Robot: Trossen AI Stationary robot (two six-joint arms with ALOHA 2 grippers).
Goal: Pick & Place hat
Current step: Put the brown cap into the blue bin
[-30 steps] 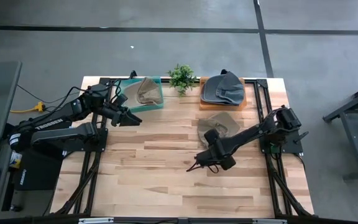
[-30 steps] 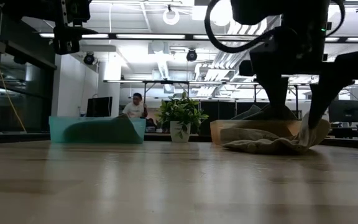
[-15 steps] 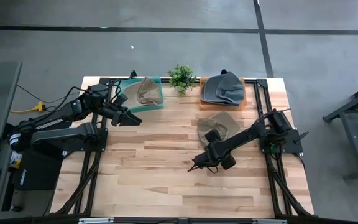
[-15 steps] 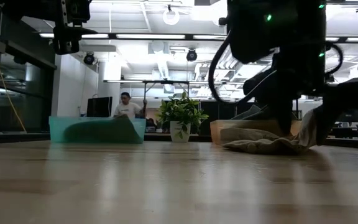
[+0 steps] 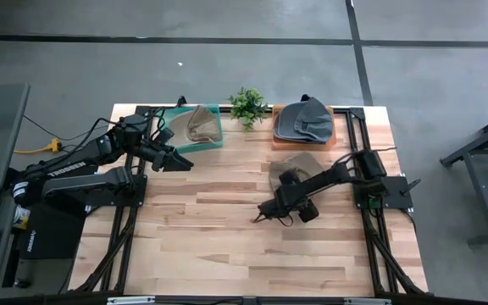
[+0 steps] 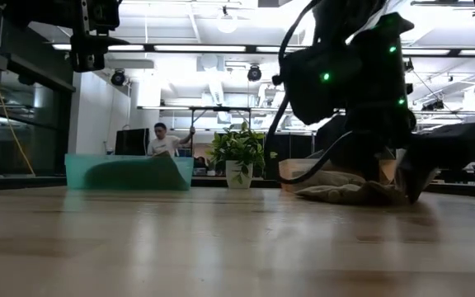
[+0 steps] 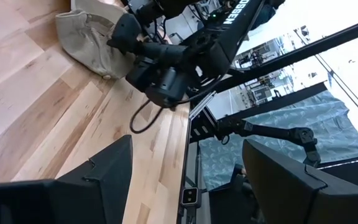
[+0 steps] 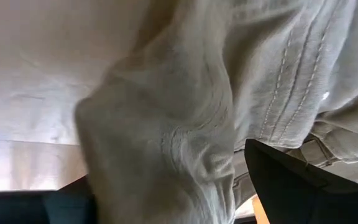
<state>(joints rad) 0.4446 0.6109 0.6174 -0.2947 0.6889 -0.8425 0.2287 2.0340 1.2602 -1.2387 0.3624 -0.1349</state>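
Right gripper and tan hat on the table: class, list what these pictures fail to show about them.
- Right gripper, high view: the arm covers its fingers, so its grip is unclear.
- Tan hat, low view: the arm blocks part of it.
- Right wrist view: fabric fills the picture; finger contact is unclear.
- Person, low view: too small for detail.

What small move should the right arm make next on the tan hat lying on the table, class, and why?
Probably close the right claw on the tan hat. The right wrist view shows fabric filling the space between its open fingers, so a grasp looks ready. The left claw waits by the teal bin.
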